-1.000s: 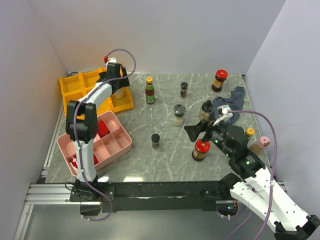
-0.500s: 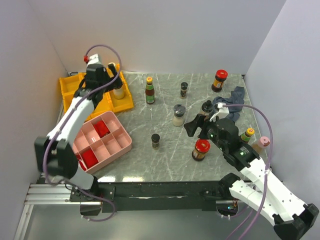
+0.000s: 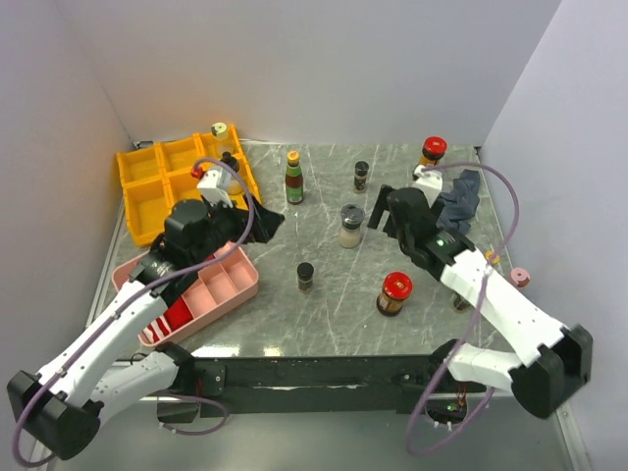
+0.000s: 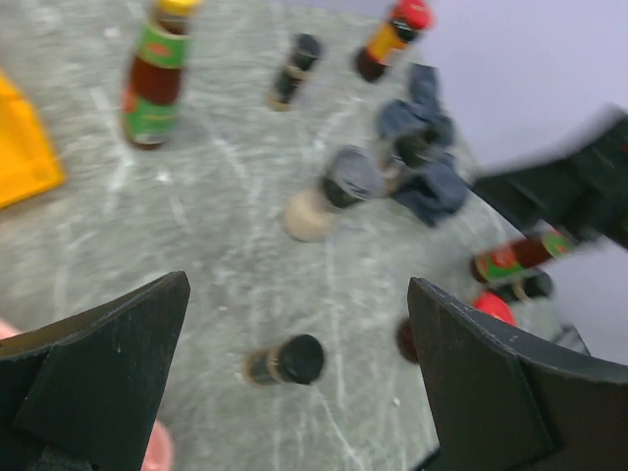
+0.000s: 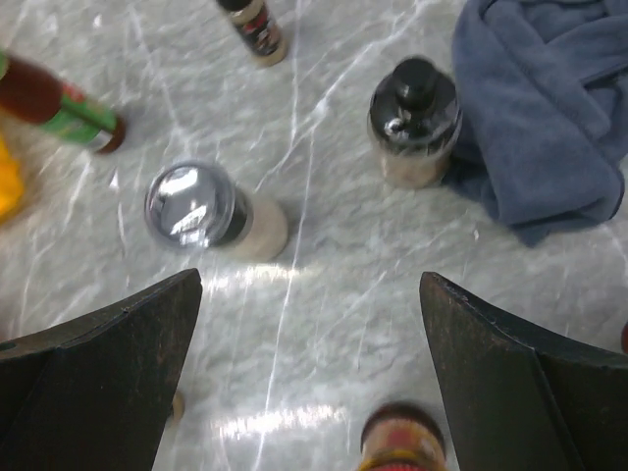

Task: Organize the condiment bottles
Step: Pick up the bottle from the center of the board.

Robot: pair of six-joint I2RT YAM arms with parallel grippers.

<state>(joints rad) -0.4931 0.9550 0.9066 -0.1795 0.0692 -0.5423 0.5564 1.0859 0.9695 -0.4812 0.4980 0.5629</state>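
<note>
Shaker (image 5: pixel 414 116) beside blue cloth (image 5: pixel 559 108), seen from right wrist, hidden overhead

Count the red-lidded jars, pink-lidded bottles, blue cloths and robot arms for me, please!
Red-lidded jars: 2
Pink-lidded bottles: 1
Blue cloths: 1
Robot arms: 2
Total: 6

No legible text, brand, number or sign in any view.
- Green label on slim yellow-capped bottle (image 3: pixel 294 183): print too small from above, blurred in left wrist view.
- Yellow-brown label on red-lidded jar (image 3: pixel 392 294): unreadable.
- Patterned label on small black-capped jar (image 5: pixel 257 26): dark and red marks only, no letters made out.
</note>
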